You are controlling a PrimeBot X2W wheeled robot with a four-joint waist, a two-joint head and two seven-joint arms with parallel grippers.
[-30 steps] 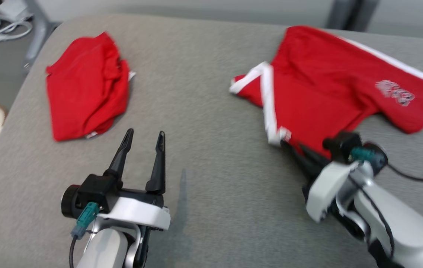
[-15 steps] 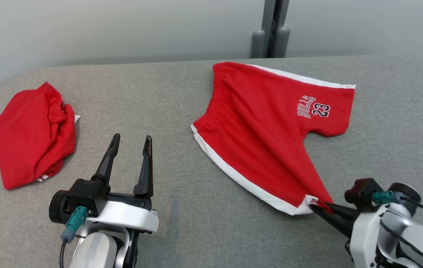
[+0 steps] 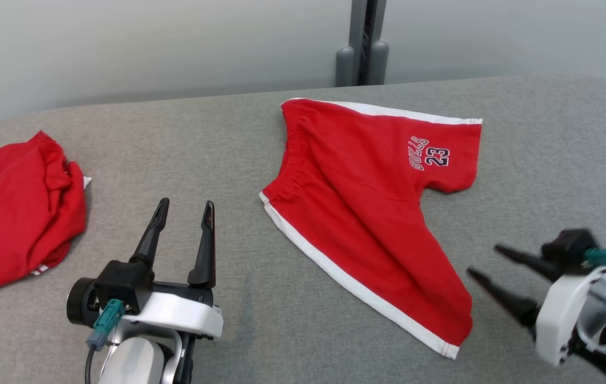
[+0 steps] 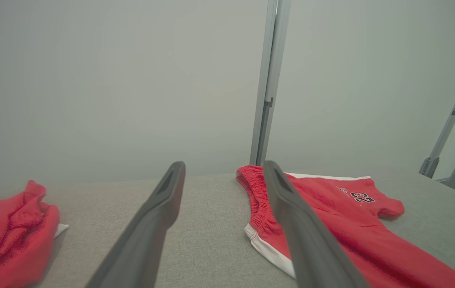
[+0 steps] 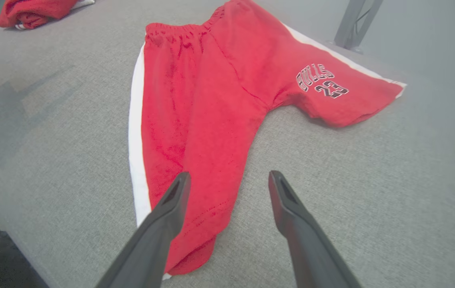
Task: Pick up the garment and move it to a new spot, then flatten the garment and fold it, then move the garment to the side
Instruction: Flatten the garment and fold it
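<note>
Right gripper point(image 3: 483, 258), jaws spread wide, holds nothing; shorts point(image 3: 366, 202) lie just ahead. Left gripper point(image 3: 186, 203) likewise spread and empty.
</note>
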